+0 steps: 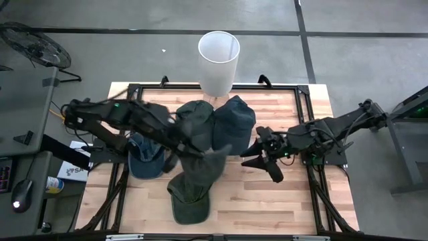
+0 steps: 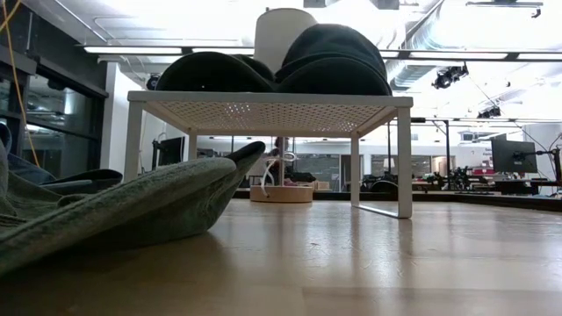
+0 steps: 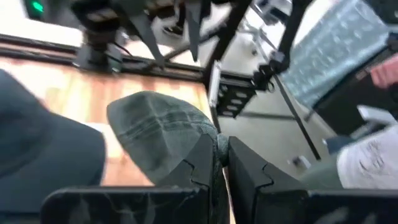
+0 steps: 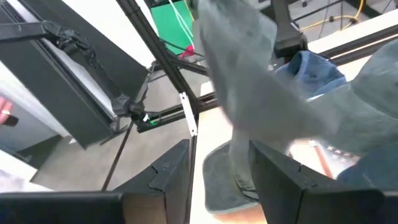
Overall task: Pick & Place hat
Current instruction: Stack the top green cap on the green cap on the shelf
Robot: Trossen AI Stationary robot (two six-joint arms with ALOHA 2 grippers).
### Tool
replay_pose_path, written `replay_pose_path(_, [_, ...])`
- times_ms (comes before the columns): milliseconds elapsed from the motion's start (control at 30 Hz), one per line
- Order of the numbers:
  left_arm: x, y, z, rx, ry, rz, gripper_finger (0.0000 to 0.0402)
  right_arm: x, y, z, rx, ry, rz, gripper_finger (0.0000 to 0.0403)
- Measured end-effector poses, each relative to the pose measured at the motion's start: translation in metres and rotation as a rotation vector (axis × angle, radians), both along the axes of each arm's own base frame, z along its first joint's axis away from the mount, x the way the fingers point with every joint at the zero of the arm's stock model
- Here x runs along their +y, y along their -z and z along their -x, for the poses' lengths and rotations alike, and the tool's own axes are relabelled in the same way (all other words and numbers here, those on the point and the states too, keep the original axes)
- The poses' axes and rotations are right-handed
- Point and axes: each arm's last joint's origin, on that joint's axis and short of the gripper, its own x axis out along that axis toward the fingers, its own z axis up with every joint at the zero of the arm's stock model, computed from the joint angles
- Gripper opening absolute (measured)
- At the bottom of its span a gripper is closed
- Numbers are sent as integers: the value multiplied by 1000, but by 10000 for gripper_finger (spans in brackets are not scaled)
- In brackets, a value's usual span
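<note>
Pinching a grey-green hat (image 1: 208, 163) at mid-table, the left gripper (image 1: 200, 155) is clamped on its fabric. Four more hats (image 1: 234, 117) lie about, five in all; no lettering is legible. The right gripper (image 1: 257, 155), just right, stands parted and empty.

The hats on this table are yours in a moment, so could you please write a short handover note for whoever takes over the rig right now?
Left gripper: shut on the grey-green hat, held up over mid-table.
Right gripper: open, beside that same hat, holding nothing.
On the white rack: two dark hats.
On the table: blue hat at left, green hat near the front edge.
Done: two hats racked.
Left: place the held hat, then probably the blue and green ones.
</note>
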Motion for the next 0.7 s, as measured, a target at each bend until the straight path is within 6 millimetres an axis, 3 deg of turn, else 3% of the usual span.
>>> replay_pose_path(400, [24,-34,69,-147,-158,-73,20,-4,-3,4,-17,58,32,154])
replay_pose_path(700, [41,-33,76,-119,-167,-147,20,-5,-3,4,-20,93,41,154])
